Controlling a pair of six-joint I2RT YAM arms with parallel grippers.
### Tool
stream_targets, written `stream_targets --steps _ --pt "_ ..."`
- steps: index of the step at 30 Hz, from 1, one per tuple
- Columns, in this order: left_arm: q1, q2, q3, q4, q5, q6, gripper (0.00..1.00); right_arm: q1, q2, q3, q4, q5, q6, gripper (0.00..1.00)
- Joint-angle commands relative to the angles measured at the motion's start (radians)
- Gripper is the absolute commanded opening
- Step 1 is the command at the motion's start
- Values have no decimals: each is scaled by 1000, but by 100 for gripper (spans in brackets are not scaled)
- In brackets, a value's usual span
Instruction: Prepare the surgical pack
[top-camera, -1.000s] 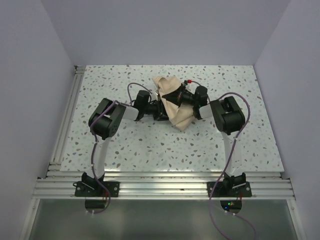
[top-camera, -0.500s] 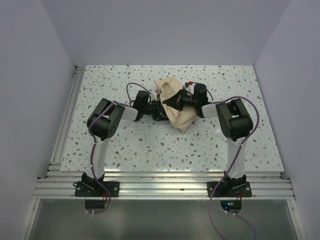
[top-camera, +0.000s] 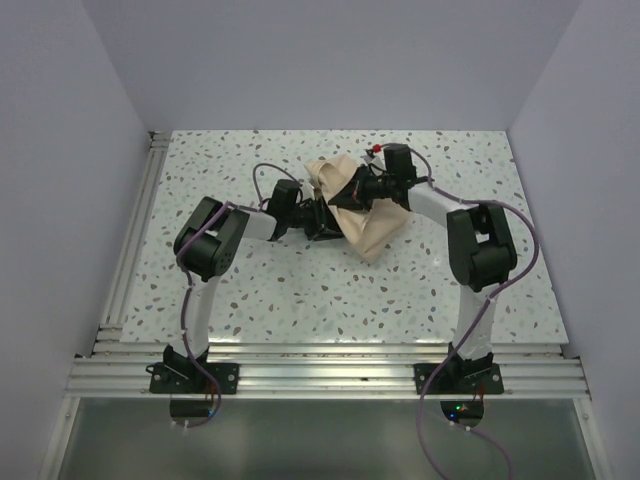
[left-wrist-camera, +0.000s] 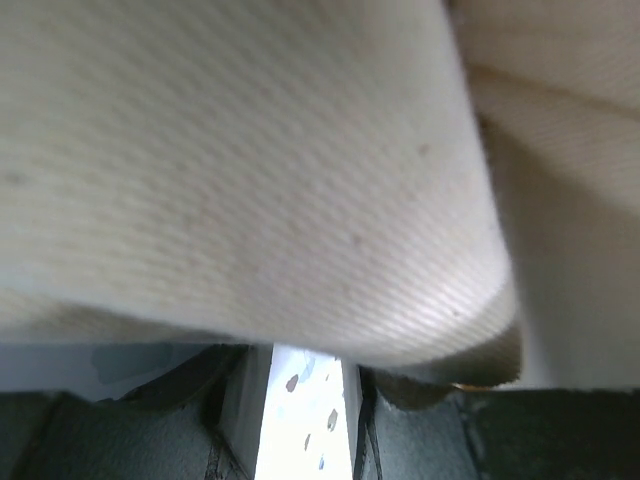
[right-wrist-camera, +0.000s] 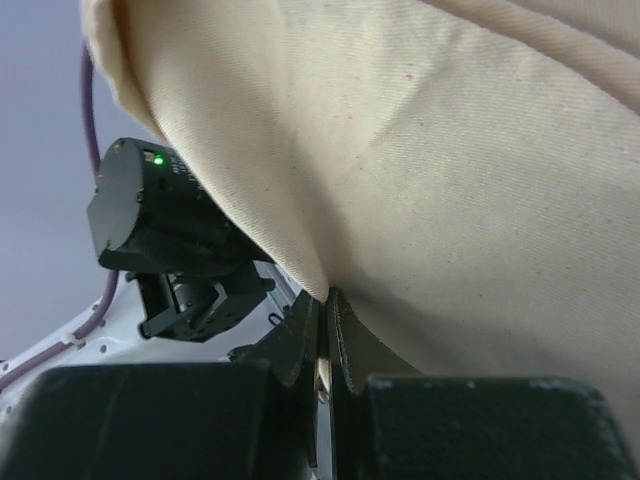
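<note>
Wrap sheet (top-camera: 378, 232) turned slightly since earlier frame by right pincer (right-wrist-camera: 325, 302), clamped on it; left pincer (left-wrist-camera: 300, 388) apart, unmoved.

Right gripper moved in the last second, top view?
Yes. The right gripper, shut on the wrap sheet, has turned with its fingertips nearly in place, barely moving the cloth.

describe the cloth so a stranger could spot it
On the speckled white table, look toward the far middle where the left arm and right arm meet. The crumpled beige wrap sheet bunched there is the only soft, tan thing, with the right claw pinching a fold.
</note>
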Motion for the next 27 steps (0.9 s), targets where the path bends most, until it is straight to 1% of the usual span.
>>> stream_targets --steps 1,5,8,11,13,14,19,23,27 --pt "9 42 9 -97 -156 82 38 -9 -28 114 -131 -62 -70 0" --pt "9 42 8 -99 -156 84 38 -24 -1 250 -224 -60 -96 0" --pt "7 42 13 -102 -158 85 38 -27 15 318 -280 -67 -114 0" --pt "9 42 19 -107 -158 84 38 -29 16 349 -370 -51 -171 0" --pt "9 45 22 -110 -162 87 38 -29 -3 330 -387 -50 -197 0" --pt "9 46 26 -111 -164 88 38 -29 -11 294 -383 -39 -203 0" --pt "9 68 60 -122 -162 85 38 -10 -35 160 -317 -53 -197 0" --pt "9 78 98 -160 -182 105 37 -1 -20 91 -278 -57 -197 0" --pt "9 85 114 -165 -188 99 37 5 12 36 -153 -79 -137 0"
